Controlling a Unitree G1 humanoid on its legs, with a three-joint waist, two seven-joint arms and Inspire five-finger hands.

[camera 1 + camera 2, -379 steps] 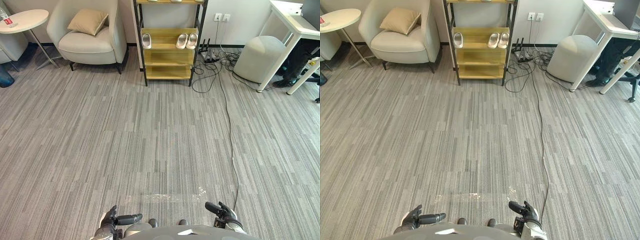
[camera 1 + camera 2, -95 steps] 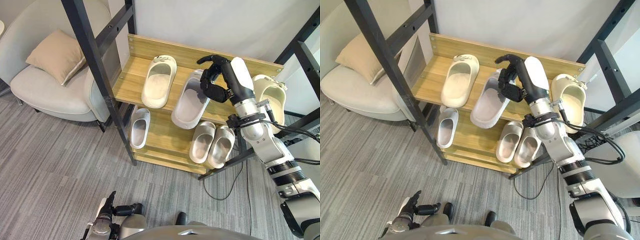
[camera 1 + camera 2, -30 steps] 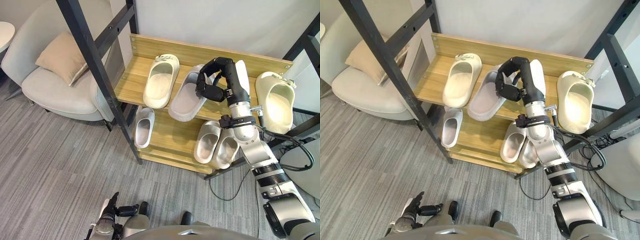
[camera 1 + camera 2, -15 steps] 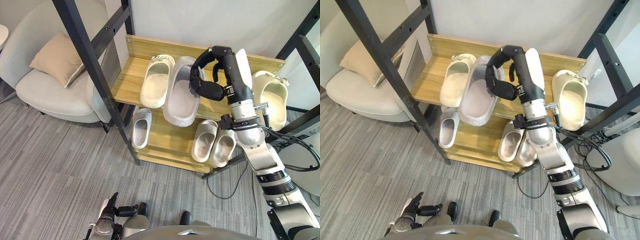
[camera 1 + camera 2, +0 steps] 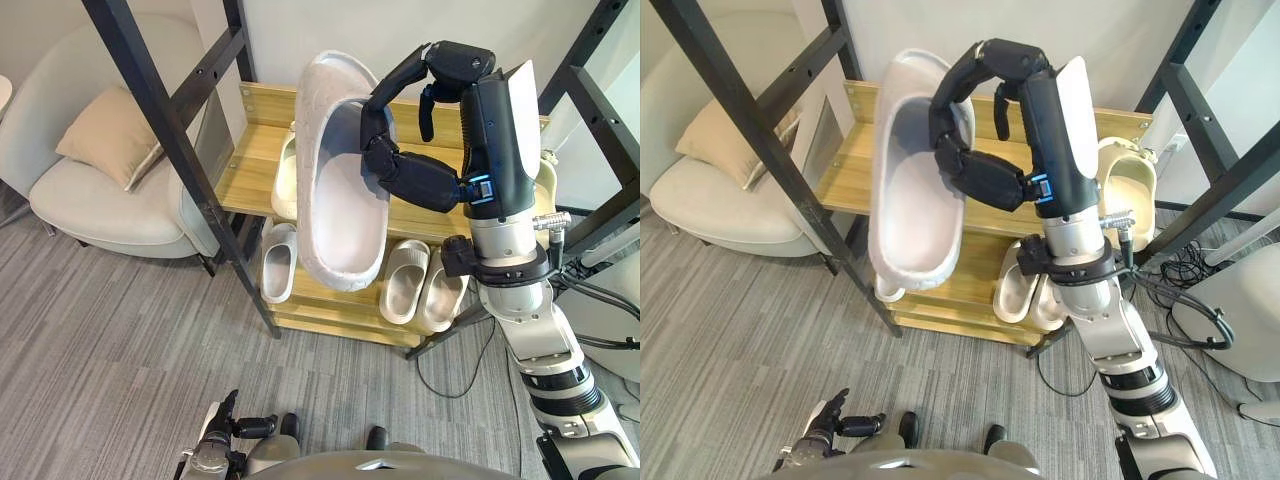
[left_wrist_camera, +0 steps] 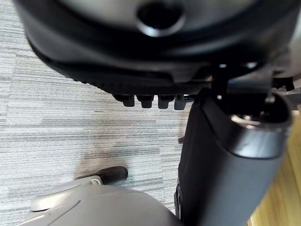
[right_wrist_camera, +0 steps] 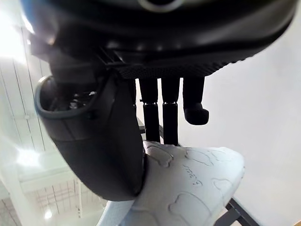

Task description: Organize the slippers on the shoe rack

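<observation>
My right hand [image 5: 405, 172] is shut on a large pale grey slipper [image 5: 340, 200] and holds it up in front of the wooden shoe rack [image 5: 250, 170], standing on end with its sole side away from me. In the right wrist view the thumb presses the slipper's patterned surface [image 7: 188, 188]. Behind it on the upper shelf lies a cream slipper [image 5: 284, 182], mostly hidden, and another cream slipper [image 5: 1130, 190] sits at the shelf's right end. The lower shelf holds a single slipper [image 5: 278, 265] and a pair [image 5: 420, 285]. My left hand [image 5: 222, 445] hangs low, open, holding nothing.
Black rack posts [image 5: 170, 130] slant across the left and right of the shelves. An armchair with a tan cushion [image 5: 100, 150] stands left of the rack. Cables [image 5: 450, 370] trail on the carpet at the right, beside a grey pouf [image 5: 1240, 330].
The right hand has lifted the grey slipper off the upper shelf, up and towards me, turning it from lying flat to standing on end. The left hand has stayed low.
</observation>
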